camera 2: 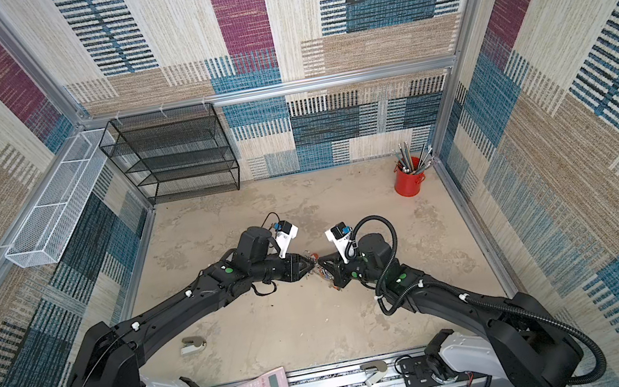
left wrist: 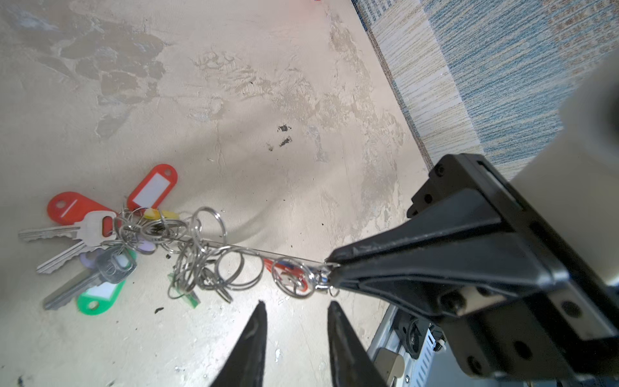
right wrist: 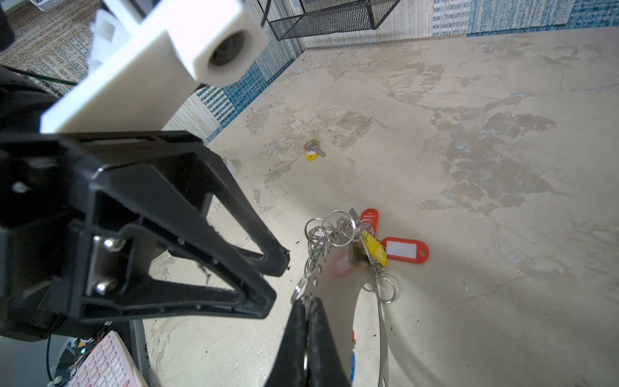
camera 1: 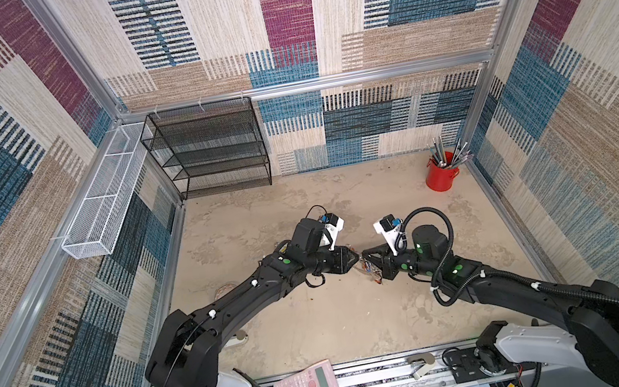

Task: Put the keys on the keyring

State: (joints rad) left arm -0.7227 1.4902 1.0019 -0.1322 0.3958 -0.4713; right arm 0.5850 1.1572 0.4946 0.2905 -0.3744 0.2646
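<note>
The keyring [right wrist: 338,295] is a flat grey C-shaped band hung with silver rings, keys and red, green and yellow tags. One end is lifted and the tagged keys [left wrist: 93,231] rest on the table. My right gripper [right wrist: 306,301] is shut on that raised end, as the left wrist view also shows, with the right gripper [left wrist: 330,268] pinching the band edge-on. My left gripper [left wrist: 296,305] is open and empty, just short of the held end. In both top views the two grippers meet tip to tip mid-table [camera 1: 360,256] [camera 2: 317,261]. The keys [right wrist: 313,150], silver with a yellow tag, lie loose on the table farther off.
A red cup of pens [camera 1: 441,178] stands at the back right. A black mesh shelf [camera 1: 208,151] and a white wire basket [camera 1: 103,202] are at the back left. A pink calculator [camera 1: 304,384] lies on the front rail, and a stapler [camera 2: 192,343] lies near the left arm.
</note>
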